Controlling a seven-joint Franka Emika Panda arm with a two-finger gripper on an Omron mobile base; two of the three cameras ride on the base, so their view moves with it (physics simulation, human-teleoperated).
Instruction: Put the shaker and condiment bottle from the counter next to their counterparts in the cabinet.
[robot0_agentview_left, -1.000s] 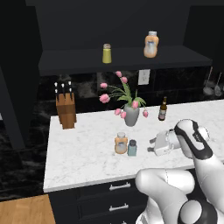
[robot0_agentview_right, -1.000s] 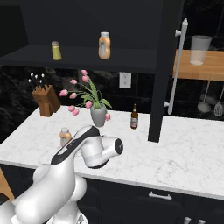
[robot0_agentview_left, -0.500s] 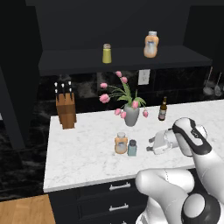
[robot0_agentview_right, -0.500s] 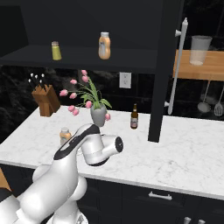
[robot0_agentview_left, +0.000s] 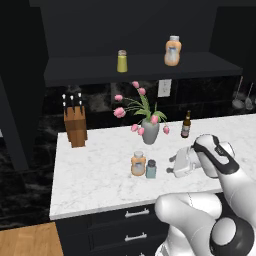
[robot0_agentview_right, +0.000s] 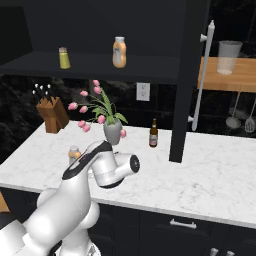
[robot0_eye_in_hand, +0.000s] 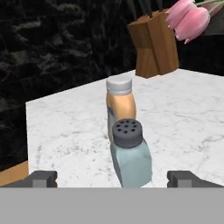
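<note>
The pale blue-grey shaker (robot0_eye_in_hand: 130, 155) with a dark cap stands on the marble counter (robot0_agentview_left: 95, 170), touching the orange condiment bottle (robot0_eye_in_hand: 120, 109) behind it. In the left base view the shaker (robot0_agentview_left: 151, 169) is just right of the bottle (robot0_agentview_left: 138, 163). My gripper (robot0_agentview_left: 170, 168) lies level, a short way right of the shaker, and is open. In the hand view the fingertips (robot0_eye_in_hand: 41, 178) stand wide to either side of the shaker with nothing gripped. On the cabinet (robot0_agentview_left: 150, 67) shelf stand the yellow-green shaker (robot0_agentview_left: 122, 61) and a second orange bottle (robot0_agentview_left: 172, 50).
A vase of pink tulips (robot0_agentview_left: 150, 130) stands behind the two items, with a thin brown bottle (robot0_agentview_left: 186, 125) to its right. At the counter's back left is a wooden knife block (robot0_agentview_left: 75, 120). A black post (robot0_agentview_right: 180, 100) rises from the counter in the right base view.
My gripper has slid a little left toward the shaker, still open. The shaker and bottle have not moved.
</note>
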